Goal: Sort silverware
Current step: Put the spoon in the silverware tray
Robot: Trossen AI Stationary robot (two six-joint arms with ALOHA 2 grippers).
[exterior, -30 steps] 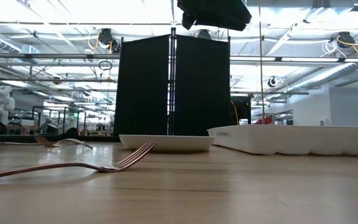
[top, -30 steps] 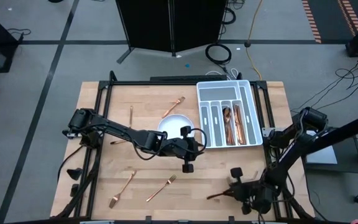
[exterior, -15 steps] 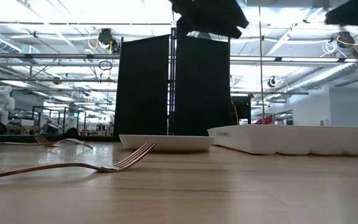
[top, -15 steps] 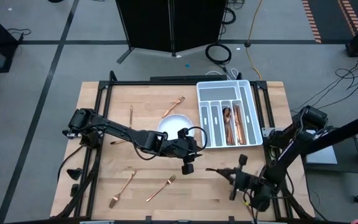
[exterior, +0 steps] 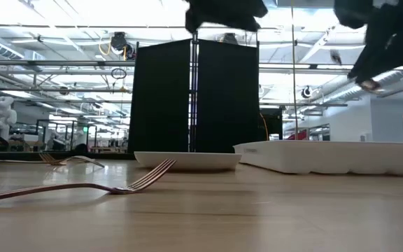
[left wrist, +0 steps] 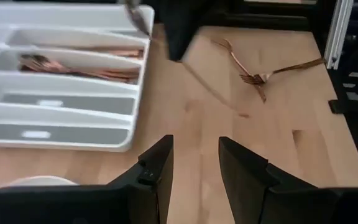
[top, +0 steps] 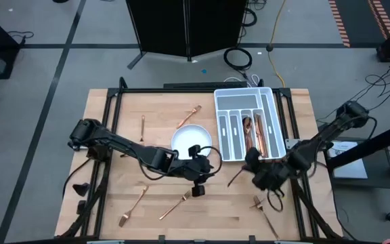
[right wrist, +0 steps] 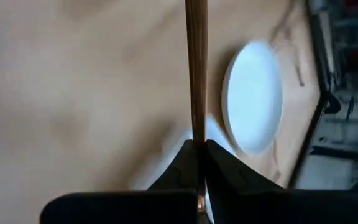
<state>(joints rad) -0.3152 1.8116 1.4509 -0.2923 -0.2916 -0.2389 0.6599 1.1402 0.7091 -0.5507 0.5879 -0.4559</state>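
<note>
Slim copper silverware lies about the wooden table: a fork (top: 192, 111) and another piece (top: 142, 125) at the far left, two pieces (top: 135, 199) (top: 176, 205) at the near left, and a crossed pair (left wrist: 258, 73) at the near right. More pieces lie in the white divided tray (top: 226, 133). My right gripper (top: 252, 169) hangs just in front of the tray, shut on one copper piece (top: 235, 179). My left gripper (left wrist: 195, 167) stands open above the table, just on the near side of the white plate (top: 191, 140), with nothing between its fingers. My right gripper pinches the copper piece's slim shaft (right wrist: 196, 134) between its two fingers. The shaft runs on straight ahead past the fingertips (right wrist: 180, 155). The piece is lifted clear of the table, and its free end (top: 229, 184) points toward the near left.
The round white plate lies left of the tray, beyond the left gripper. A black folding screen (exterior: 194, 94) stands beyond the far edge. In the low view a fork (exterior: 82, 187) lies across the near part of the table. Bare wood (top: 215, 210) shows between the near pieces.
My right gripper has risen from the table's near right edge and gone toward the tray, rolling its wrist as it went. It stays shut on the copper piece, which has come up off the table. My left gripper has drifted a little toward the near left.
</note>
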